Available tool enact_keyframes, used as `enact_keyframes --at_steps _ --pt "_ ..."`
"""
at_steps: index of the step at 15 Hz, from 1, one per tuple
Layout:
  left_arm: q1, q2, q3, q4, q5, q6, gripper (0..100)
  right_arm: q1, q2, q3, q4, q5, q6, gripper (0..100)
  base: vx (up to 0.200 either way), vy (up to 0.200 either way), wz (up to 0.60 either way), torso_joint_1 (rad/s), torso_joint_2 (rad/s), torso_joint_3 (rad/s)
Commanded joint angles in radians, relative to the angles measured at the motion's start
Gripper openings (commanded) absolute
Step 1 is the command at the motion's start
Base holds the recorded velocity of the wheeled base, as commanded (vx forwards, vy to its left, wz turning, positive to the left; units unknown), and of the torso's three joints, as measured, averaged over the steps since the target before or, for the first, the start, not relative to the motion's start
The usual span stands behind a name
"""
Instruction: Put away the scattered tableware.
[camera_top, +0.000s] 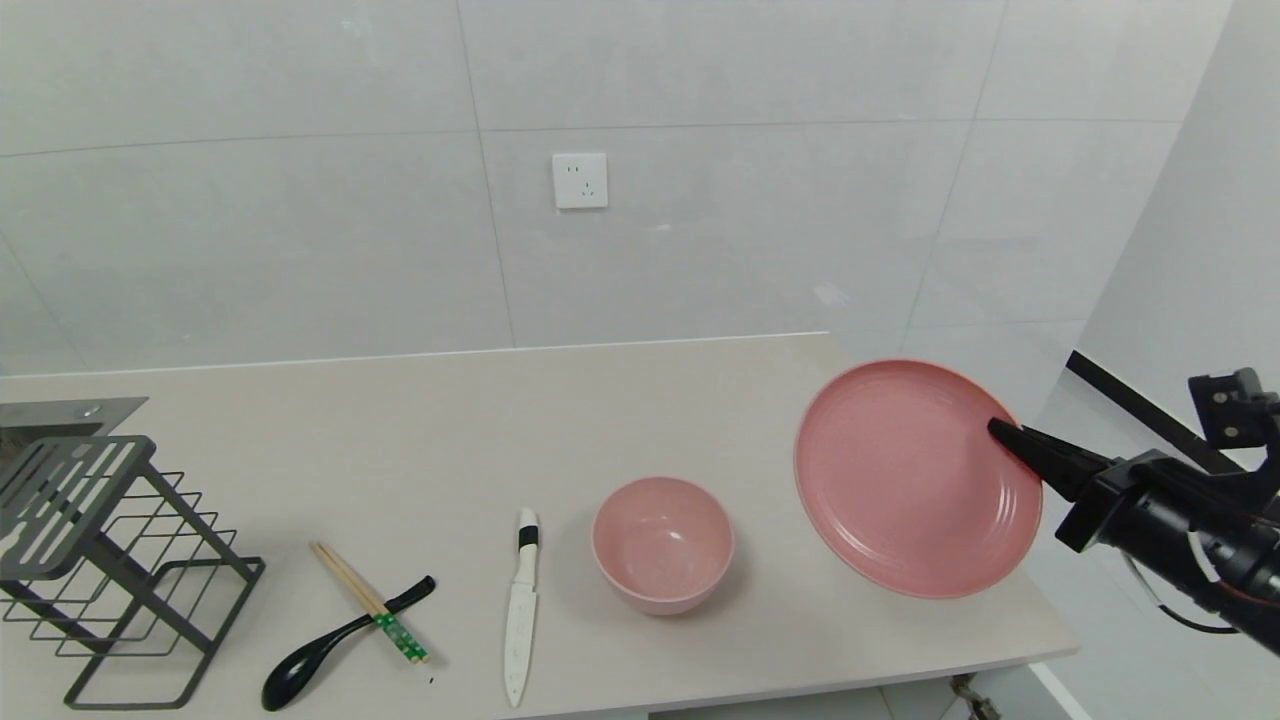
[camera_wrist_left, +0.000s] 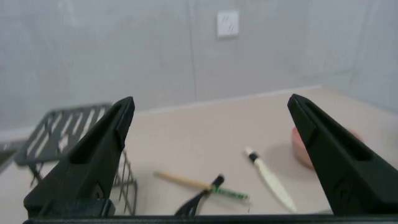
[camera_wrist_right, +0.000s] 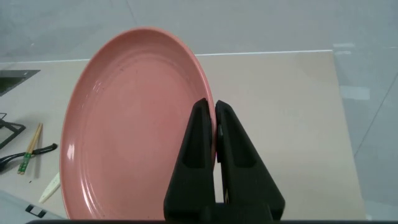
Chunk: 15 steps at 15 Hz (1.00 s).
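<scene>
My right gripper (camera_top: 1000, 432) is shut on the rim of a pink plate (camera_top: 905, 480), which hangs tilted in the air above the right end of the counter; the plate (camera_wrist_right: 130, 118) is pinched between the black fingers (camera_wrist_right: 200, 124). A pink bowl (camera_top: 662, 543) stands upright on the counter. To its left lie a white knife (camera_top: 520, 610), a black spoon (camera_top: 335, 643) and a pair of wooden chopsticks (camera_top: 368, 601) crossing the spoon. My left gripper (camera_wrist_left: 208, 109) is open above the counter, with the chopsticks (camera_wrist_left: 200, 185) and knife (camera_wrist_left: 270, 179) below it.
A dark wire dish rack (camera_top: 95, 560) stands at the counter's left end, beside a sink edge (camera_top: 70, 412). The counter (camera_top: 450, 430) ends at the right just past the plate. A tiled wall with a socket (camera_top: 580, 180) rises behind.
</scene>
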Motion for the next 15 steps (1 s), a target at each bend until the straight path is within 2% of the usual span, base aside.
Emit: enact_keyframes --at_steps 1,2,3,4,5,6,7,8,9,10,11,14,15 --pt "0.000 0.014 -0.096 -0.065 -0.046 -0.010 100 -0.013 -0.028 0.007 -0.001 0.000 -0.001 0 0.000 0.000 0.00 0.000 0.00 0.000" --pt "-0.001 0.009 -0.103 -0.013 -0.068 -0.016 100 -0.012 -0.028 0.014 -0.001 0.000 -0.004 0 0.000 0.000 0.00 0.000 0.00 0.000" --pt "-0.009 0.025 -0.128 0.042 -0.098 -0.062 100 -0.013 -0.026 0.025 -0.001 0.000 -0.004 0 0.000 0.000 0.00 0.000 0.00 0.000" --pt "-0.032 0.091 -0.178 0.097 -0.149 -0.140 100 -0.013 -0.029 0.034 -0.001 0.000 -0.004 0 0.000 0.000 0.00 0.000 0.00 0.000" --pt "-0.053 0.189 -0.231 0.122 -0.186 -0.226 100 -0.013 -0.035 0.043 -0.001 0.000 -0.004 0 0.000 0.000 0.00 0.000 0.00 0.000" --pt "-0.067 0.291 -0.266 0.116 -0.206 -0.295 100 -0.013 -0.037 0.045 -0.001 0.000 -0.004 0 0.000 0.000 0.00 0.000 0.00 0.000" --pt "-0.078 0.353 -0.284 0.108 -0.215 -0.317 100 -0.015 -0.037 0.045 -0.001 0.000 -0.004 0 0.000 0.000 0.00 0.000 0.00 0.000" --pt "-0.078 0.353 -0.284 0.108 -0.215 -0.317 100 -0.015 -0.037 0.045 -0.001 0.000 -0.004 0 0.000 0.000 0.00 0.000 0.00 0.000" --pt "-0.115 0.540 -0.300 0.037 -0.224 -0.315 100 -0.013 -0.037 0.045 -0.001 0.000 -0.006 0 0.000 0.000 0.00 0.000 0.00 0.000" --pt "-0.142 0.635 -0.301 0.001 -0.226 -0.310 100 -0.015 -0.038 0.046 -0.001 0.000 -0.006 0 0.000 0.000 0.00 0.000 0.00 0.000" --pt "-0.162 0.730 -0.301 -0.026 -0.224 -0.289 100 -0.013 -0.038 0.046 -0.001 0.000 -0.006 0 0.000 0.000 0.00 0.000 0.00 0.000" --pt "-0.170 0.974 -0.353 -0.050 -0.213 -0.157 100 -0.012 -0.038 0.063 -0.001 0.000 -0.046 0 0.000 0.000 0.00 0.000 0.00 0.000" --pt "-0.172 1.029 -0.382 -0.053 -0.210 -0.140 100 -0.010 -0.040 0.065 -0.001 0.000 -0.058 0 0.000 0.000 0.00 0.000 0.00 0.000"
